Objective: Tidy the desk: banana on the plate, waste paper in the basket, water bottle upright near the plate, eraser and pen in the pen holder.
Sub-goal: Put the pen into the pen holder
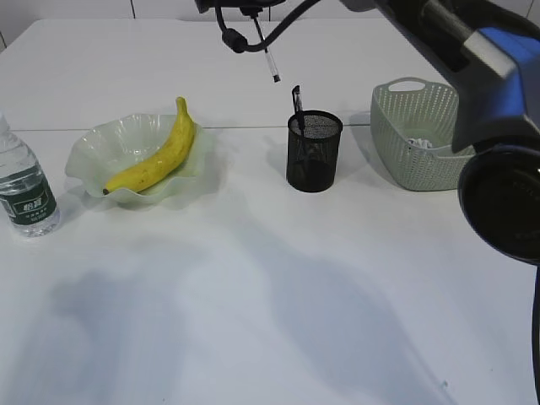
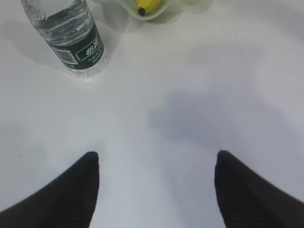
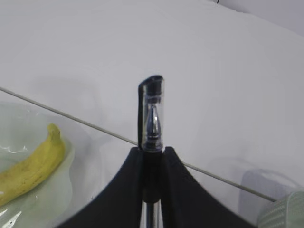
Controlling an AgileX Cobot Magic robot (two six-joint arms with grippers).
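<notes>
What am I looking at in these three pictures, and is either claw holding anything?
It is a two-armed robot at a white table. The wide picture looks down at the table; the other two come from cameras on each wrist. On the table: a banana lying on a plate, a water bottle upright beside the plate, a black mesh pen holder with something dark sticking out, and a basket with crumpled paper inside. The right gripper is shut on a pen, hanging above and left of the holder. The left gripper is open and empty.
</notes>
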